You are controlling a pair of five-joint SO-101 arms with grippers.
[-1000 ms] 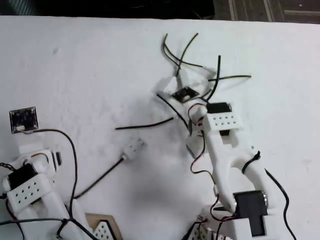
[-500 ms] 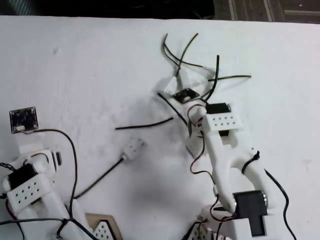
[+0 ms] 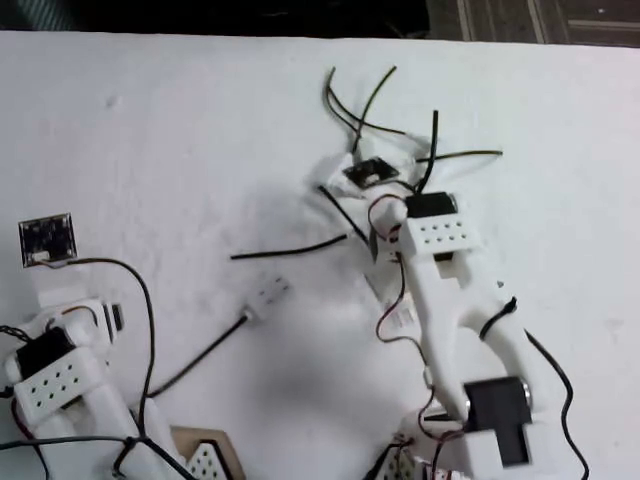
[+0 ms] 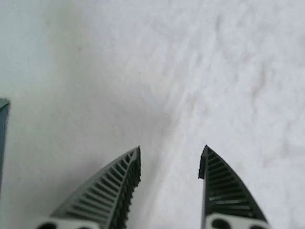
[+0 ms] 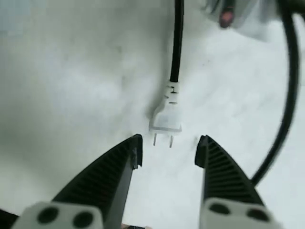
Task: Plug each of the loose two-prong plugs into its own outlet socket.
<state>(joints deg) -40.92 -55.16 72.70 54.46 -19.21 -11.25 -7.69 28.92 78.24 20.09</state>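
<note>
A white two-prong plug [image 5: 167, 120] lies flat on the white table, its black cord [image 5: 177, 43] running away from my right gripper [image 5: 167, 143]. That gripper is open, and the prongs point into the gap between its fingertips without touching them. In the high view the right arm [image 3: 440, 235] stands at the tangle of loose black cords [image 3: 365, 105] at the table's middle back. A white outlet block [image 3: 268, 293] with its own black cable lies left of that arm. My left gripper [image 4: 171, 152] is open over bare table at the front left, where the left arm [image 3: 55, 375] stands.
A short loose black cord [image 3: 290, 247] lies between the outlet block and the tangle. Another thick black cord [image 5: 286, 95] curves past the right gripper's side. A brown piece [image 3: 205, 445] sits at the front edge. The table's left and far right are open white surface.
The right arm has moved a little toward the back of the table, into the cord tangle. The left arm has not moved.
</note>
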